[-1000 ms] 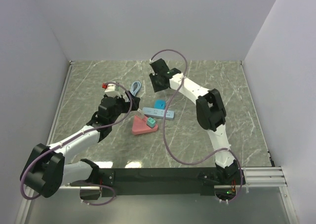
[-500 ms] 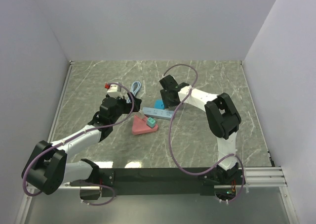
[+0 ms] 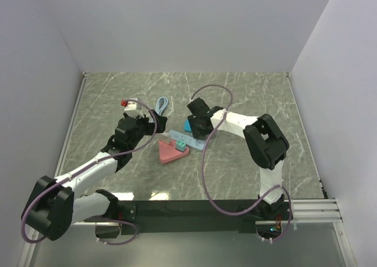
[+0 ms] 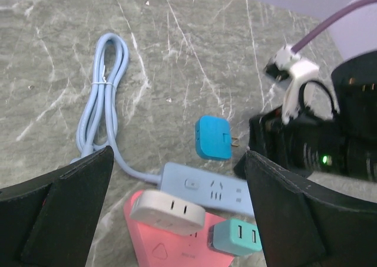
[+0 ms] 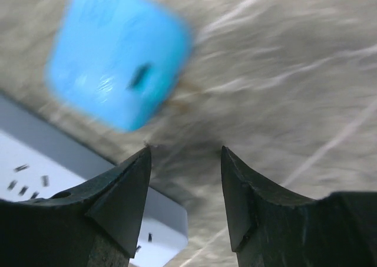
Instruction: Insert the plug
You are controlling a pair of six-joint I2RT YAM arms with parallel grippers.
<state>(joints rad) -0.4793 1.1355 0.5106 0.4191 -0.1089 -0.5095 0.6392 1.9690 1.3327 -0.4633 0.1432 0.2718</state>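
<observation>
A bright blue plug (image 3: 189, 124) lies on the marble table behind a light blue power strip (image 3: 189, 141). In the left wrist view the plug (image 4: 212, 137) shows its prongs pointing right, just beyond the strip (image 4: 209, 188). My right gripper (image 3: 198, 124) is open and low over the table next to the plug. In the right wrist view the plug (image 5: 118, 72) is blurred, up and left of the open gripper (image 5: 185, 155), not between the fingers. My left gripper (image 3: 139, 129) is open and empty, left of the strip, and also shows in the left wrist view (image 4: 177, 220).
A pink triangular socket block (image 4: 171, 249) lies in front of the strip with a white adapter (image 4: 168, 212) and a teal USB adapter (image 4: 238, 236) on it. The strip's coiled pale blue cable (image 4: 100, 102) lies at the back left. White walls surround the table.
My right gripper has come forward from the back of the table and down to the blue plug. My left gripper has hardly moved.
</observation>
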